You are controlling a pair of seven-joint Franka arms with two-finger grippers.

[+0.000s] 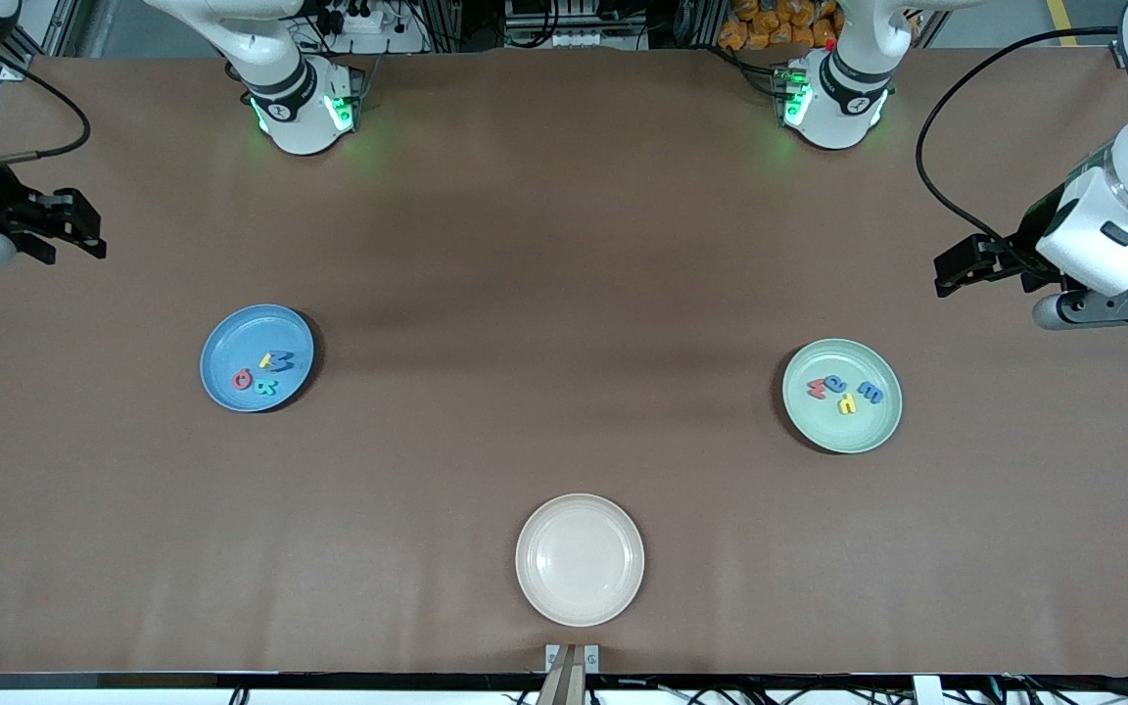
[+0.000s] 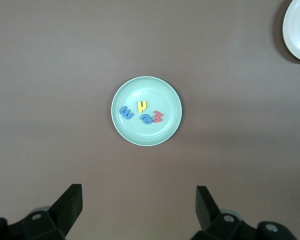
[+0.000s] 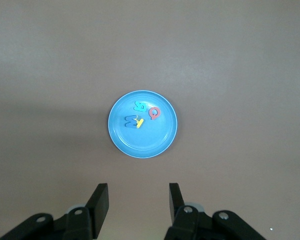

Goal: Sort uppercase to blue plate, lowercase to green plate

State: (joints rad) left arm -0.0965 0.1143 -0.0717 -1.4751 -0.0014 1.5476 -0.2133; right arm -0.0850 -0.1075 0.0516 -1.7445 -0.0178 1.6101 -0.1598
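The cream plate (image 1: pixel 579 559), at the table's edge nearest the front camera, serves as the landmark; it holds nothing.

The right gripper (image 1: pixel 74 227) hangs in the air at the right arm's end of the table, well apart from the cream plate. Its two fingers (image 3: pixel 101 200) stand partly apart with only bare table between them, grasping nothing; this arm waits.

The blue plate (image 1: pixel 221 367) lies farther from the front camera than the cream plate, toward the right arm's end. In it sit the four uppercase letters, close together: the red ring-shaped letter (image 1: pixel 243 379), the teal letter (image 1: pixel 265 386) just beside it, the blue M (image 1: pixel 282 359), and the yellow H (image 1: pixel 267 361) lying partly across the M.

The green plate (image 1: pixel 877 431) lies farther from the front camera than the cream plate, toward the left arm's end, well apart from the blue plate. It holds the four lowercase letters in a loose cluster: the red w (image 1: pixel 818 389), the rounded blue letter (image 1: pixel 835 382) touching it, the yellow hooked letter (image 1: pixel 847 402), and the blue E-like letter (image 1: pixel 869 393).

The left gripper (image 1: pixel 956 266) hangs in the air at the left arm's end, well apart from the cream plate. Its fingers (image 2: pixel 70 205) are spread wide and released, with nothing in them; this arm waits too.
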